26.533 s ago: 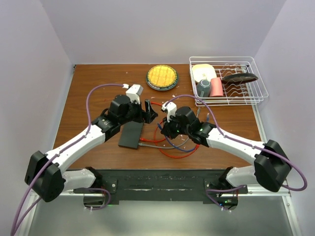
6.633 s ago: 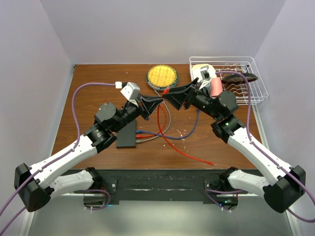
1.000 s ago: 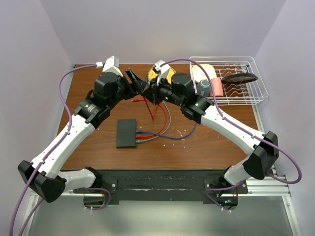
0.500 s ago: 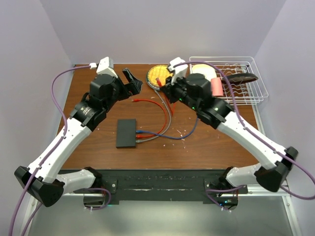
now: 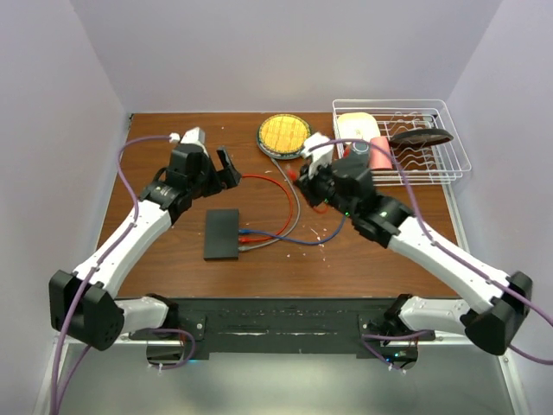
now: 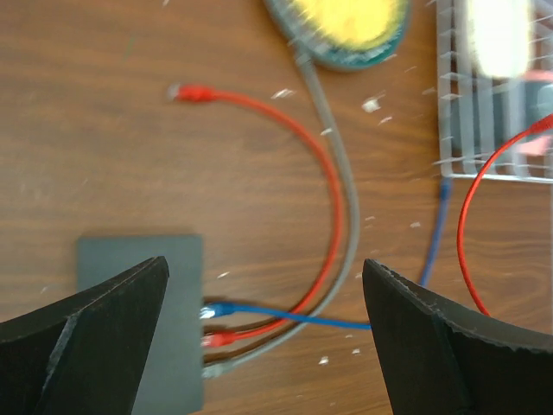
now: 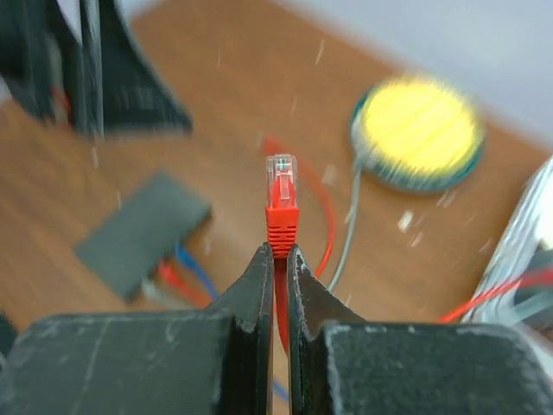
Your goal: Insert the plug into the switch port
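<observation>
The dark grey switch (image 5: pixel 223 234) lies flat on the table, with blue, red and grey plugs in the sockets on its right edge (image 6: pixel 216 328). My right gripper (image 5: pixel 306 177) is shut on a red plug (image 7: pixel 282 206) that sticks out past its fingertips, above the table to the right of and beyond the switch (image 7: pixel 143 232). My left gripper (image 5: pixel 226 167) is open and empty above the table just beyond the switch (image 6: pixel 138 328). A loose red plug (image 6: pixel 192 92) lies on the wood; its cable curves back to the switch.
A round yellow dish (image 5: pixel 285 135) stands at the back centre. A white wire rack (image 5: pixel 399 143) with crockery is at the back right. Red, grey and blue cables (image 5: pixel 289 212) loop over the table between the switch and my right arm.
Both grippers have drawn apart. My left gripper has moved left. My right gripper has moved right, still holding the red plug.
</observation>
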You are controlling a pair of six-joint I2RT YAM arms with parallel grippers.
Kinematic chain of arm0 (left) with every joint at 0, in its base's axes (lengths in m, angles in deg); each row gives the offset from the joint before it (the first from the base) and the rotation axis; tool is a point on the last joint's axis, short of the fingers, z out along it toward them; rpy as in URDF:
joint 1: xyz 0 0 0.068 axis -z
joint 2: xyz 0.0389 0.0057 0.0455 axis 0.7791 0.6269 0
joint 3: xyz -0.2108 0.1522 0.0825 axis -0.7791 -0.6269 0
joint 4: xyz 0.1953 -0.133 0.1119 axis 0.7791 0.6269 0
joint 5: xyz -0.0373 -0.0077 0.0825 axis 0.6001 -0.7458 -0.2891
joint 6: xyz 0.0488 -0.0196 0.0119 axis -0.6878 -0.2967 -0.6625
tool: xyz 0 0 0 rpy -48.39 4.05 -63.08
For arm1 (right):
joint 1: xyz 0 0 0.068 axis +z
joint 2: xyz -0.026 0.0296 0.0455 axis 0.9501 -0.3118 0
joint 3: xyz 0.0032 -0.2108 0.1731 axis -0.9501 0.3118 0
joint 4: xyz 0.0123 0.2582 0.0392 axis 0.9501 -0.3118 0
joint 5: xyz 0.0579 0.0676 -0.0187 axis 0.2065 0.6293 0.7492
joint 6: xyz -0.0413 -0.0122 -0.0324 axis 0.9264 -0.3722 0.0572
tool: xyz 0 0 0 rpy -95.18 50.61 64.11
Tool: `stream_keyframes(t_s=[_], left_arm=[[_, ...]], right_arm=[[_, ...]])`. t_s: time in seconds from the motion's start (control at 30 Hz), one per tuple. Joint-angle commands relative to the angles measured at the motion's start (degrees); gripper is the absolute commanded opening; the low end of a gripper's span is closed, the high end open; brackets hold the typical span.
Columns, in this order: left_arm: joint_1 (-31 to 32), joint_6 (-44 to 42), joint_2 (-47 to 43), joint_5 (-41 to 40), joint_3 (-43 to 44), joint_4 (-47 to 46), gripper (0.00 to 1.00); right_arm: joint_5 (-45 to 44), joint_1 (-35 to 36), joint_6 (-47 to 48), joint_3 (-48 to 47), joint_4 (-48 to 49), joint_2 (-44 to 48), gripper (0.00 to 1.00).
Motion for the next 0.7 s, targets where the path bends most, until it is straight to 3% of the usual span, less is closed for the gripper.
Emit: stream_keyframes(t_s=[0.0, 0.33, 0.67], left_arm=[[-4.98, 1.53, 1.46, 3.4, -7.07, -3.2, 1.0], [-8.68, 1.44, 2.25, -5.04, -15.43, -6.97, 1.0], [-9.39, -1.62, 8.75, 2.34, -22.29, -19.19, 0.95]], right_arm=[[5.77, -0.06, -3.81, 8.16, 5.11, -1.84, 0.0], [12.81, 0.03, -5.48, 11.08, 10.49, -10.88, 0.0], [14.04, -0.06, -3.47, 9.94, 10.58, -15.02, 0.0]])
